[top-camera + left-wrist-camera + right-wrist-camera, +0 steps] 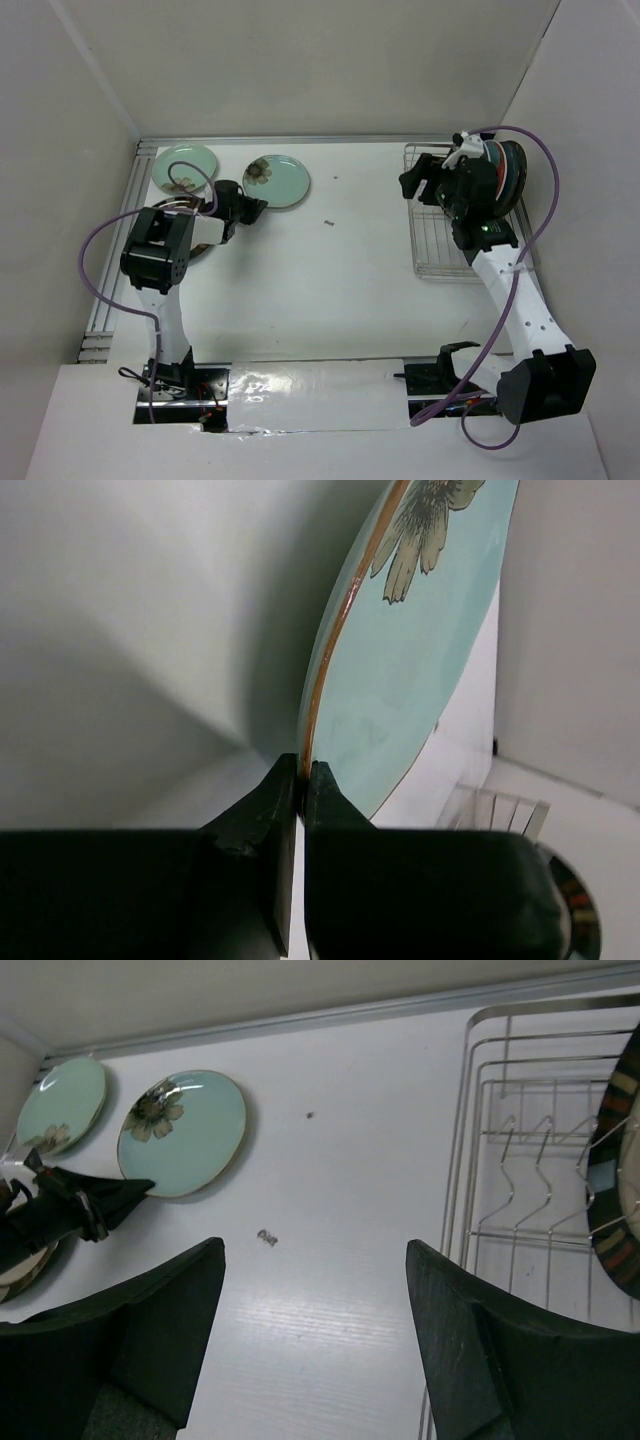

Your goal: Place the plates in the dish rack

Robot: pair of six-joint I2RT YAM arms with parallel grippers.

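Note:
Two mint green plates with a flower lie at the back left: one in the corner (185,168) (62,1105), one beside it (280,180) (185,1130). My left gripper (257,206) (302,773) is shut on the near rim of the second plate (410,650); I cannot tell whether it is lifted. A further plate (204,251) (22,1265) lies mostly hidden under the left arm. The silver wire dish rack (440,250) (530,1150) stands at the right, with several plates (510,170) upright at its far end, the nearest one striped (612,1210). My right gripper (412,183) (315,1247) hangs open and empty beside the rack's left edge.
A small dark speck (328,222) (266,1237) lies on the white table between the plates and the rack. White walls close in the back and both sides. A metal rail (120,250) runs along the table's left edge.

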